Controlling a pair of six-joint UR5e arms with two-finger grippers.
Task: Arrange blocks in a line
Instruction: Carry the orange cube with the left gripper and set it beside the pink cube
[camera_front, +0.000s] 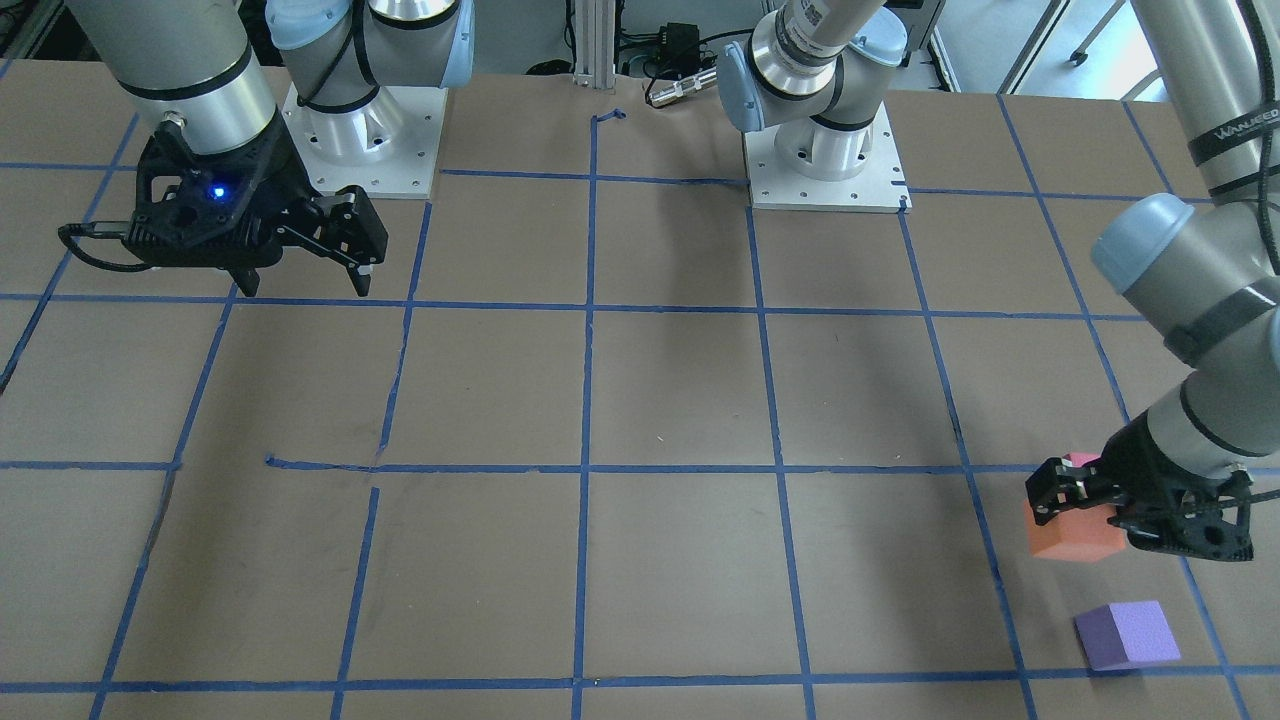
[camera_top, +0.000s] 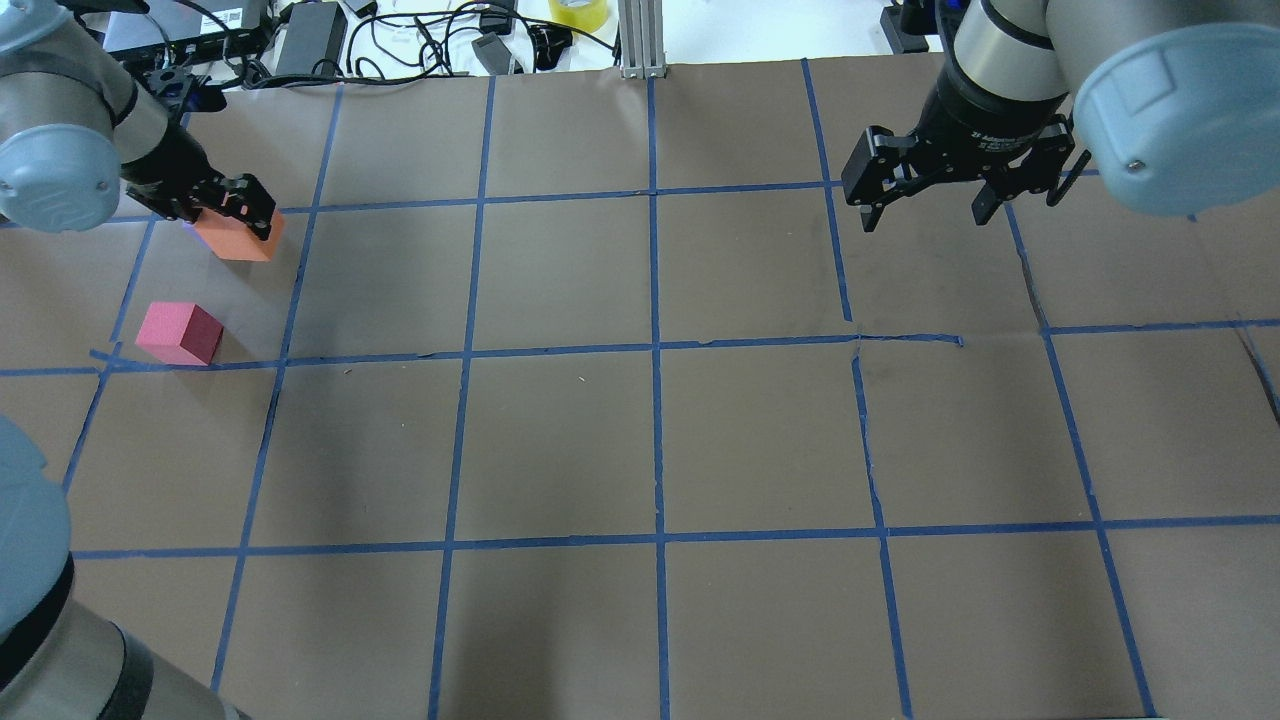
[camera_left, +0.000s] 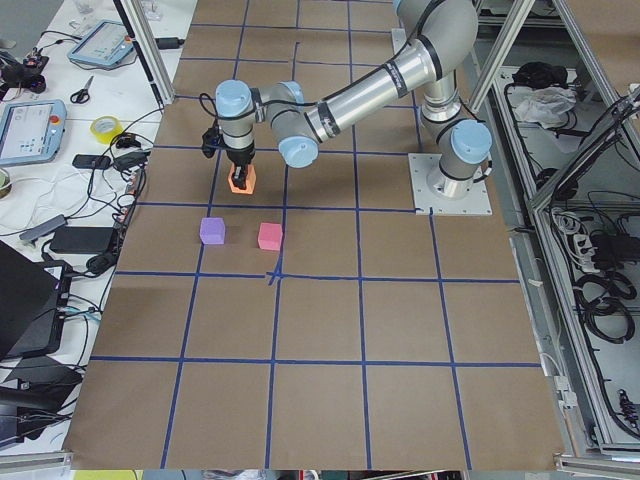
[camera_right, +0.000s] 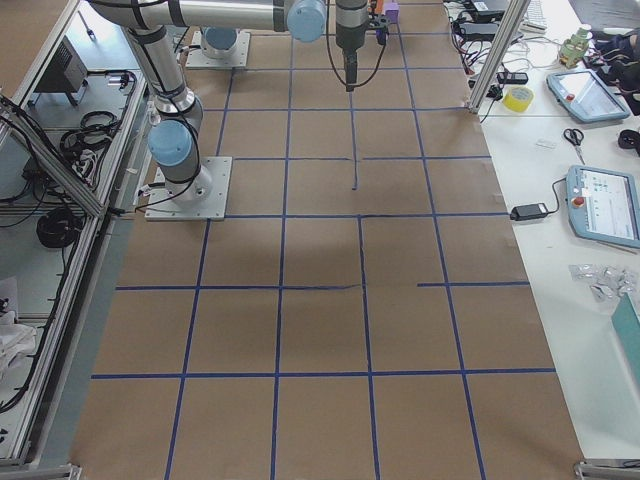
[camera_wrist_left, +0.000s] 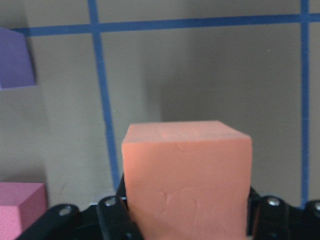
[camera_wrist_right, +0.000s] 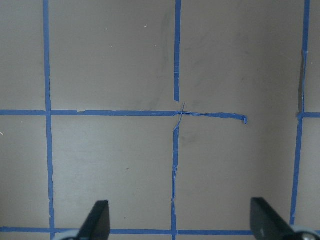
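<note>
My left gripper (camera_top: 232, 222) is shut on the orange block (camera_top: 238, 240) at the table's far left; the block is held above the table. In the left wrist view the orange block (camera_wrist_left: 187, 175) fills the space between the jaws. The pinkish-red block (camera_top: 180, 333) lies on the table nearer the robot. The purple block (camera_front: 1128, 635) lies beyond the orange one (camera_front: 1075, 538), and the left arm hides it in the overhead view. All three show in the exterior left view: orange (camera_left: 241, 180), purple (camera_left: 212, 231), pinkish-red (camera_left: 270, 236). My right gripper (camera_top: 930, 205) is open and empty above the far right.
Blue tape lines (camera_top: 655, 350) grid the brown table. Cables, a power brick (camera_top: 310, 35) and a yellow tape roll (camera_top: 578, 12) lie past the far edge. The arm bases (camera_front: 365, 140) (camera_front: 825, 150) stand at the robot's edge.
</note>
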